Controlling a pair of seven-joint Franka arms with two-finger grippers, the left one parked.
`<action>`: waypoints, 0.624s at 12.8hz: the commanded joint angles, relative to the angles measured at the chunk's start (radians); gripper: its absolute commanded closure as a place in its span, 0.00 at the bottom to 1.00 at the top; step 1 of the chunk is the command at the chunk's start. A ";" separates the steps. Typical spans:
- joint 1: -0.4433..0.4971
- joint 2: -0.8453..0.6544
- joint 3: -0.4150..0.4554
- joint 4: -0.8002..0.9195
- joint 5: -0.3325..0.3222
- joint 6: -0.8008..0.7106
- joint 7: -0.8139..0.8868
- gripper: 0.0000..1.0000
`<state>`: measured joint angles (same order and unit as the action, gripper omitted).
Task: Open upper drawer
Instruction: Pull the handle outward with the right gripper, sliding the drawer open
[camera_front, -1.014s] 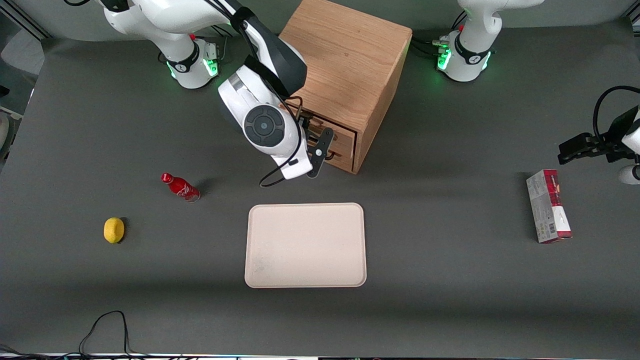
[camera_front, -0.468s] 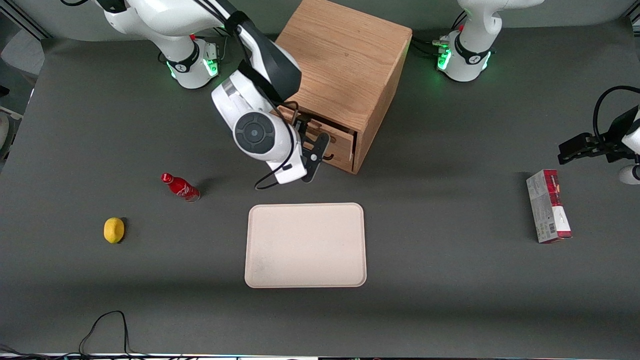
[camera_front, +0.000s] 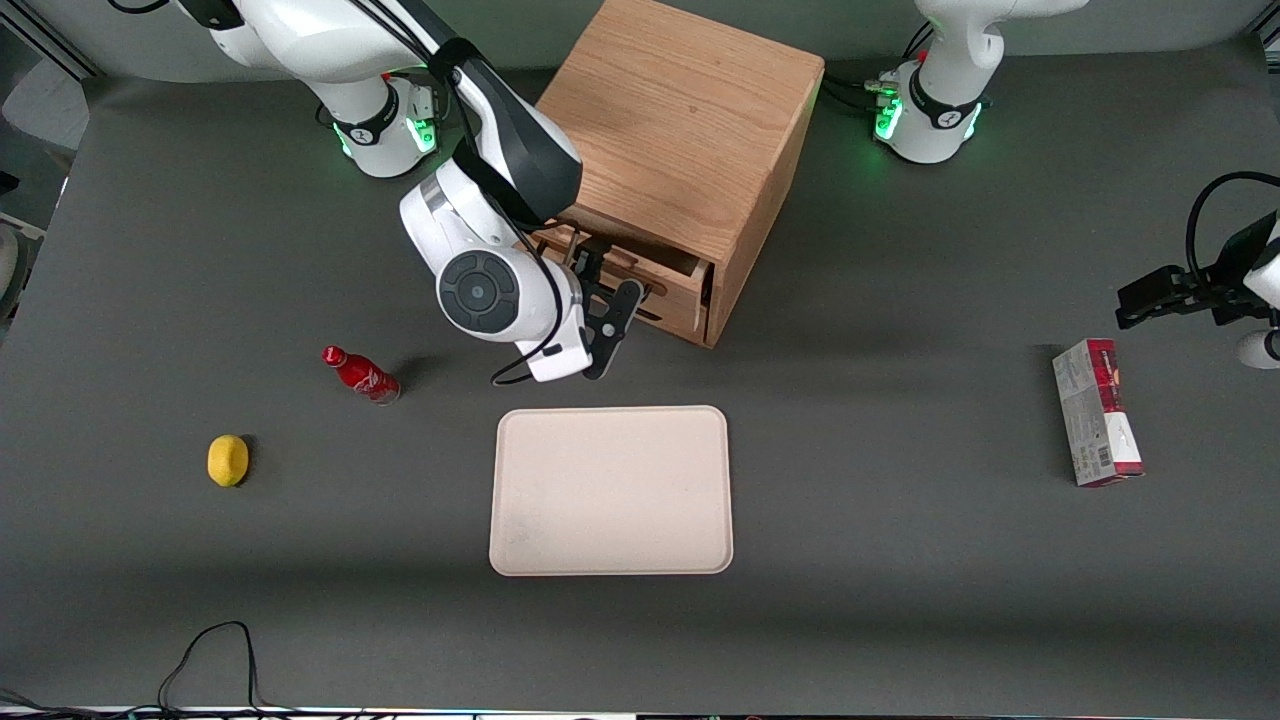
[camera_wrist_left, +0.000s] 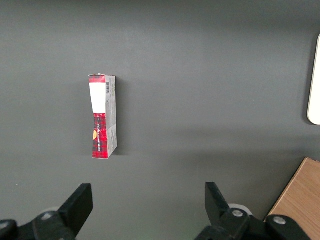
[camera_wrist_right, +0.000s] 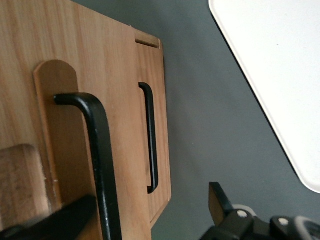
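Two spread jaws of the right arm sit in front of the light oak cabinet (camera_front: 680, 120), well apart from each other. The black wire handle (camera_wrist_right: 97, 145) of the wide oak upper drawer (camera_wrist_right: 115, 65) runs between them, close against one finger (camera_wrist_right: 65, 220). This drawer stands a little way out of the cabinet front. Just below the jaws is the matching lower drawer (camera_wrist_right: 162, 150). On the dark grey surface (camera_front: 900, 560), a cream rectangular tray (camera_front: 610, 490) lies nearer the front camera than the jaws.
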<state>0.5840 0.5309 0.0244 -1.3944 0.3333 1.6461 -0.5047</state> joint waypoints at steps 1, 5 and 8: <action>-0.015 0.012 -0.008 0.014 0.046 -0.016 -0.026 0.00; -0.015 0.027 -0.008 0.017 0.043 -0.014 -0.021 0.00; -0.016 0.032 -0.009 0.015 0.033 -0.011 -0.029 0.00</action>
<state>0.5706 0.5480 0.0207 -1.3960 0.3493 1.6457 -0.5048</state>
